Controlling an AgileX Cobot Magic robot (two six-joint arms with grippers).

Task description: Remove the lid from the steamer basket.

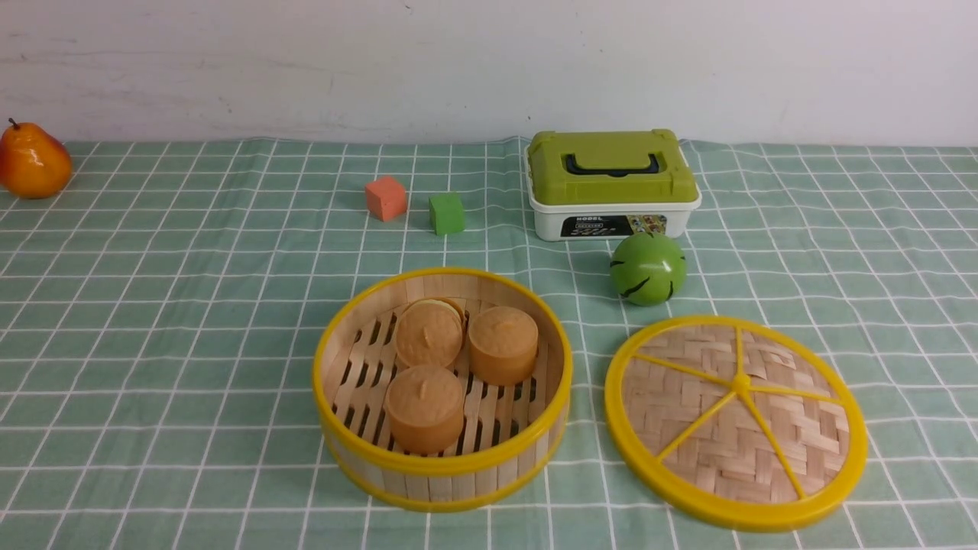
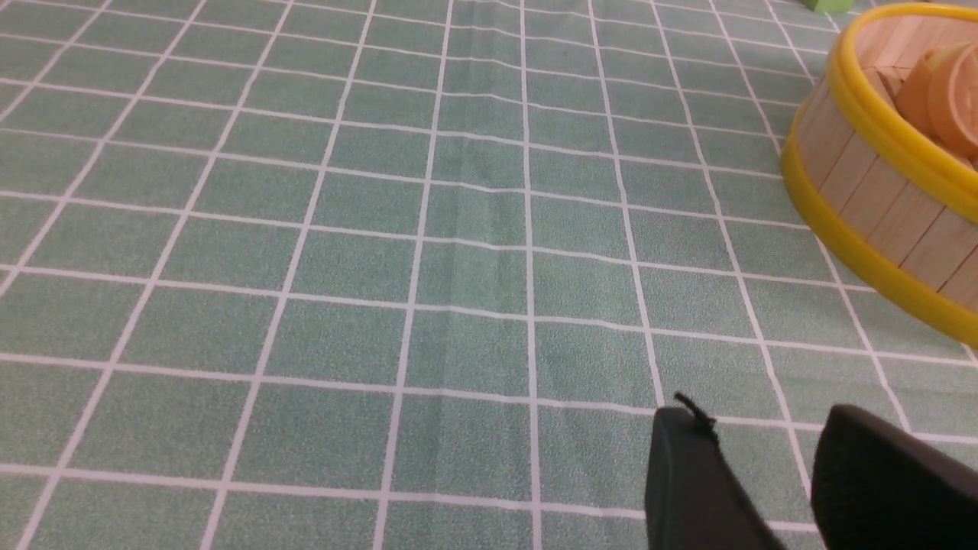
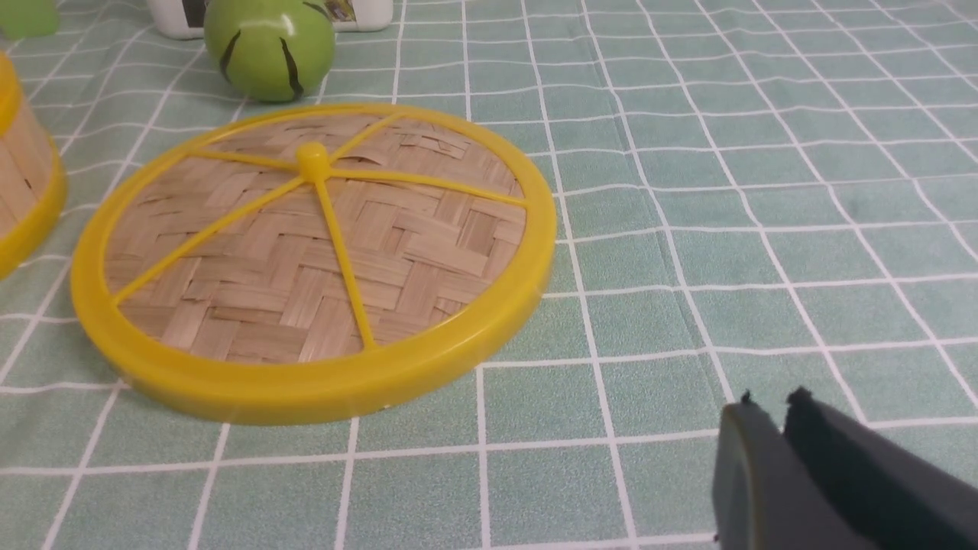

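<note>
Lid apart from right end effector

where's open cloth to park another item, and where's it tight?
Free: the wide stretch on the robot's left, between the pear and the steamer basket; also far right, beyond the lid and box. Crowded: centre-right, where the green ball sits between box and lid, and the narrow gap between basket and lid. The two cubes take the middle back.

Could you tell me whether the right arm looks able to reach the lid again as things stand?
Probably yes. The lid lies flat on the cloth beside the basket, and in the right wrist view only bare cloth lies between it and the right gripper, whose jaws look nearly together.
</note>
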